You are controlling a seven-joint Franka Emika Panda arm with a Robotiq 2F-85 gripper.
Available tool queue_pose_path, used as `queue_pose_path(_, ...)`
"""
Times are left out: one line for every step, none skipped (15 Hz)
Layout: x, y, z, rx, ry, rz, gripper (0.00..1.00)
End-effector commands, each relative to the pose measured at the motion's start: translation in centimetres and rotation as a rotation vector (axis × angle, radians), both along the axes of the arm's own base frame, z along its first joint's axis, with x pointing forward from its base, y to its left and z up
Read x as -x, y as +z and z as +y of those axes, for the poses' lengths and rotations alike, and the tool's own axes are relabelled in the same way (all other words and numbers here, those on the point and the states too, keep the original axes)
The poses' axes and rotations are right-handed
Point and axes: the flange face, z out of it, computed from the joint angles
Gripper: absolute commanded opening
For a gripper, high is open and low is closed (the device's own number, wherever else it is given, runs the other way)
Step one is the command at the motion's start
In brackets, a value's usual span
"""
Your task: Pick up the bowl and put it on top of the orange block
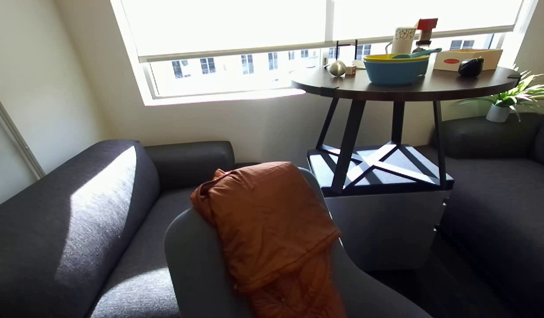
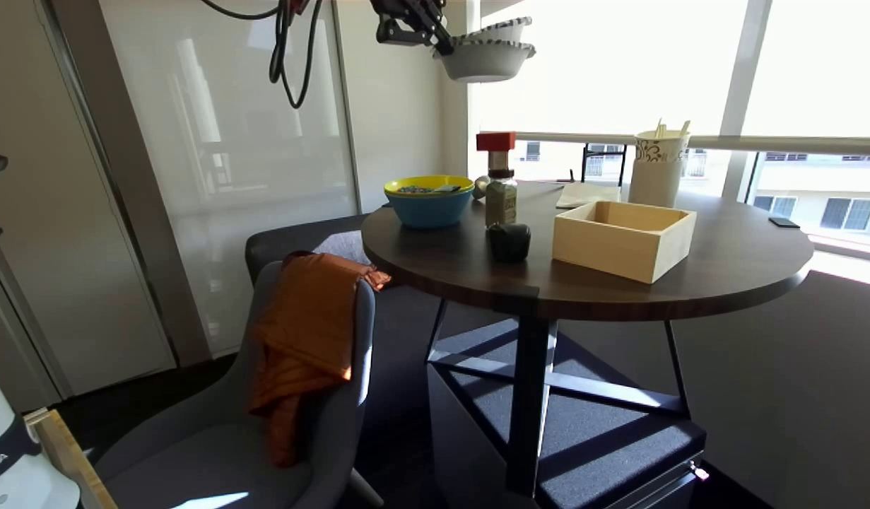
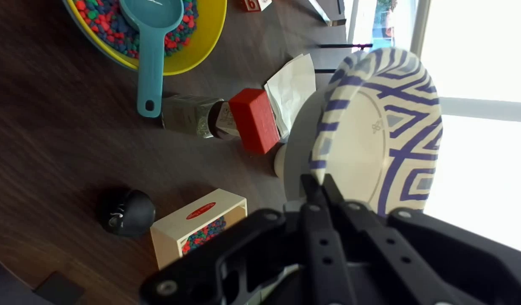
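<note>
The bowl, pale with a purple line pattern inside, is in the wrist view (image 3: 357, 144) and an exterior view (image 2: 485, 62). My gripper (image 3: 321, 182) is shut on its rim; it also shows in an exterior view (image 2: 443, 47). The bowl hangs tilted in the air above the table. The orange-red block shows in both exterior views (image 1: 427, 24) (image 2: 496, 141) and the wrist view (image 3: 255, 120). It sits on top of a small block on a dark-capped glass jar (image 2: 501, 201). The bowl is above the orange block and apart from it. One exterior view does not show the gripper or the bowl.
A blue and yellow bowl with a spoon (image 2: 429, 205) stands near the jar. A black round object (image 2: 509, 242), a wooden box (image 2: 604, 244) and a tall patterned cup with utensils (image 2: 657, 170) are also on the round table (image 2: 442, 268). A chair with an orange jacket (image 2: 307, 318) stands beside it.
</note>
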Motion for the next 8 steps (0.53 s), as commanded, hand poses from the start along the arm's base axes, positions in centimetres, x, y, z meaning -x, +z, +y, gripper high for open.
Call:
queue_pose_path(0.1,0.0,-0.2,0.000,-0.001,0.001,0.03)
queue_pose_path(-0.4,-0.4,0.1,-0.011,0.008,0.004,0.01)
queue_pose_path(-1.2,-0.9,0.4,-0.023,0.012,0.005,0.01)
queue_pose_path(-1.7,-1.2,0.7,-0.039,0.018,0.010,0.01)
queue_pose_path(-2.2,-1.5,1.0,-0.048,0.021,0.010,0.01)
queue_pose_path(-2.8,-1.9,1.2,-0.057,0.019,0.014,0.01)
queue_pose_path(-3.2,-2.2,1.3,-0.064,0.019,0.020,0.01)
queue_pose_path(-3.7,-2.6,1.3,-0.064,0.010,0.027,0.01)
